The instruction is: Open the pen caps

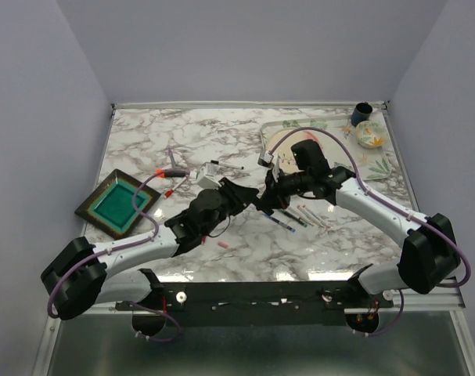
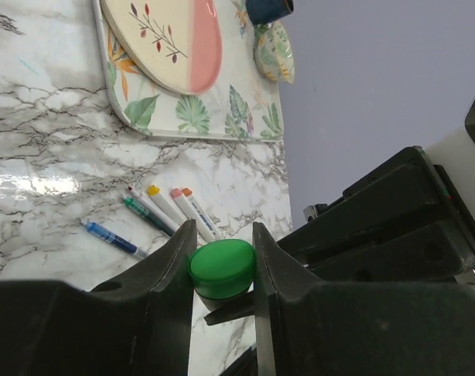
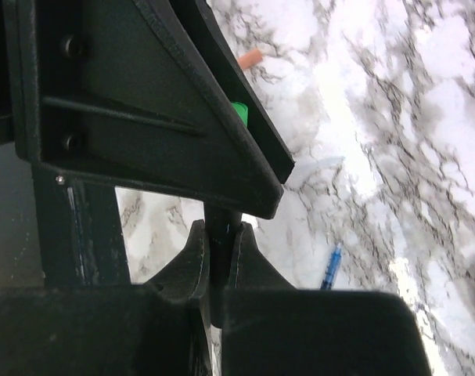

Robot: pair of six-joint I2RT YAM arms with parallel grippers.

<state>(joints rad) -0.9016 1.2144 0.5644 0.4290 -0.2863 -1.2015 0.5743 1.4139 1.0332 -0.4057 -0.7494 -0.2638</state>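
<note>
green cap (image 2: 223,269) is sitting pinched in left gripper (image 2: 223,247), over mid-table | right gripper (image 3: 218,240) is clamping narrowly on dark barrel (image 3: 219,223), probably the pen | marble table (image 1: 221,133) is reflecting glare | lilac walls (image 1: 260,47) are enclosing it

Marbled white table (image 1: 221,133). Left: square dish (image 1: 92,205), green centre. Far right: leafy tray (image 1: 382,166). Centre-right: row of pens (image 1: 309,215) side by side, blue pen (image 1: 282,222) just beside. Pink cap (image 1: 221,244) near front edge. Orange cap (image 1: 160,170) near the dish.
</note>
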